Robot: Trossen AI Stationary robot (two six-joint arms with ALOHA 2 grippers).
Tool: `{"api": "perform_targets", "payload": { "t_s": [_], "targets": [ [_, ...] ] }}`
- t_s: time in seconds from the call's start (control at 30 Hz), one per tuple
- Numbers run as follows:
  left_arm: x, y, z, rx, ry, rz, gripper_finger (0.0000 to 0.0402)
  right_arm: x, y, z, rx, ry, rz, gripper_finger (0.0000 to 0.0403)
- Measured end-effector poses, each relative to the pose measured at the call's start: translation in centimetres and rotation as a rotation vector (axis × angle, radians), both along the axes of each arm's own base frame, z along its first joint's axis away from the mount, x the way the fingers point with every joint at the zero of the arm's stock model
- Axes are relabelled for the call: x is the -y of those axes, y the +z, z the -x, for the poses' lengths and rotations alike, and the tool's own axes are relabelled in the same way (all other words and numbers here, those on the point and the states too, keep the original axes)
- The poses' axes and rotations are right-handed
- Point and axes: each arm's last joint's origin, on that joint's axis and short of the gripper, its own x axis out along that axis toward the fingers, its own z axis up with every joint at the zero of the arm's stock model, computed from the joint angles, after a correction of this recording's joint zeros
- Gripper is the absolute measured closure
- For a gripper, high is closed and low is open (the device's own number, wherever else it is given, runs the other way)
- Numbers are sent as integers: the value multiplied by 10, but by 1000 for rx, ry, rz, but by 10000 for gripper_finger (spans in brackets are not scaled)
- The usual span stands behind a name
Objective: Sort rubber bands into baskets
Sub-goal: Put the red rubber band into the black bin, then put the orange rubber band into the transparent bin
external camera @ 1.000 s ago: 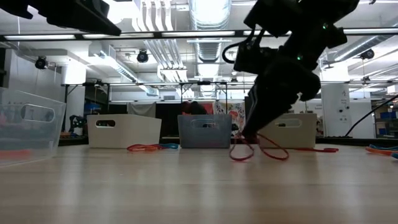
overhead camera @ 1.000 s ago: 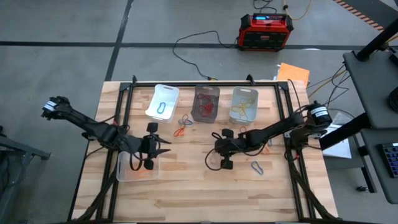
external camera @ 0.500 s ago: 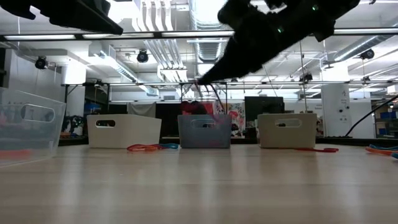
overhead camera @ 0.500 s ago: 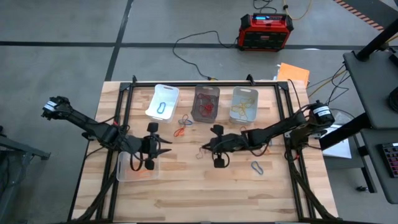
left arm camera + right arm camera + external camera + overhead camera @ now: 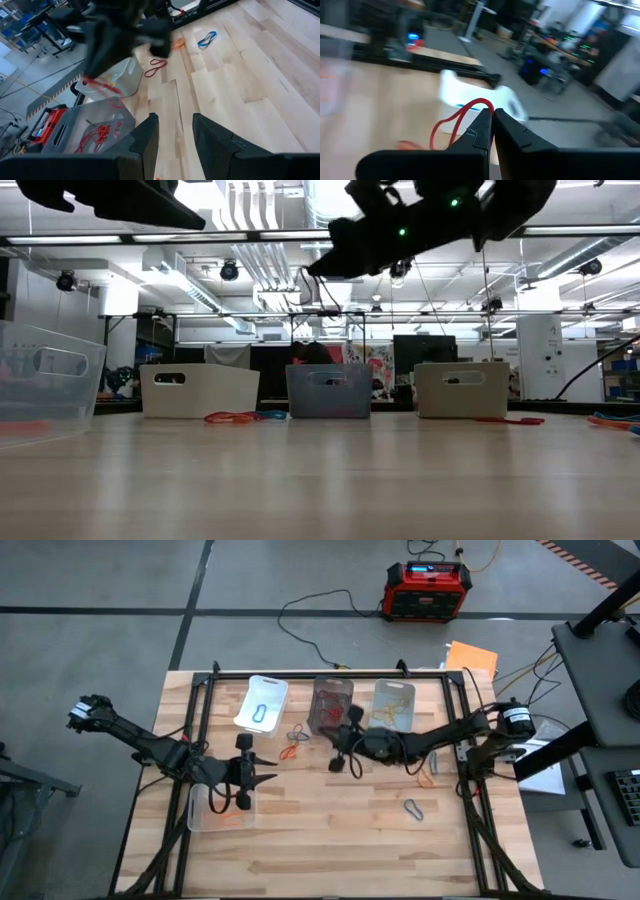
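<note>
My right gripper (image 5: 333, 741) is up in the air near the smoky dark basket (image 5: 331, 705) and is shut on a red rubber band (image 5: 454, 124). The left wrist view shows that band (image 5: 102, 90) dangling over the dark basket (image 5: 92, 131), which holds red bands. The white basket (image 5: 262, 703) and a clear basket (image 5: 393, 705) stand beside it along the far edge. My left gripper (image 5: 258, 780) is open and empty by the second clear basket (image 5: 222, 808) at the near left. My right gripper pinches the red band's upper part (image 5: 481, 106) between its two shut fingers. The rest of the loop hangs slack below the fingers (image 5: 106, 92), lifted clear of the table.
Loose bands lie on the table: orange-red (image 5: 290, 752) and blue-grey (image 5: 297, 733) ones near the white basket, an orange one (image 5: 430, 766) and a grey one (image 5: 414, 808) at the right. A red-and-black box (image 5: 427, 590) stands on the floor beyond the table.
My right gripper has risen from the middle of the table and gone toward the far edge and the dark basket, carrying the red band. The band lay partly on the table a second ago and now hangs clear.
</note>
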Motion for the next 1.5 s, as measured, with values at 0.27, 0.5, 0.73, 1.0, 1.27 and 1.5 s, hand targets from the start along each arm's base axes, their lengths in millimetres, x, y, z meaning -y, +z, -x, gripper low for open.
{"api": "perform_targets", "payload": {
  "t_s": [0.27,0.5,0.73,1.0,1.27,1.5],
  "targets": [
    [0,0,0,4,15,0,296,54,2,4,78,-177,-101,394],
    [0,0,0,4,17,0,296,91,1,13,164,-301,-239,394],
    [0,0,0,5,20,7,296,110,-5,19,155,-368,-309,394],
    [0,0,0,5,20,7,296,114,-8,21,140,-386,-330,394],
    [-1,0,0,6,22,10,297,115,-10,22,143,-406,-377,369],
    [-1,0,0,7,25,15,296,116,-11,23,144,-413,-391,330]
  ]
}}
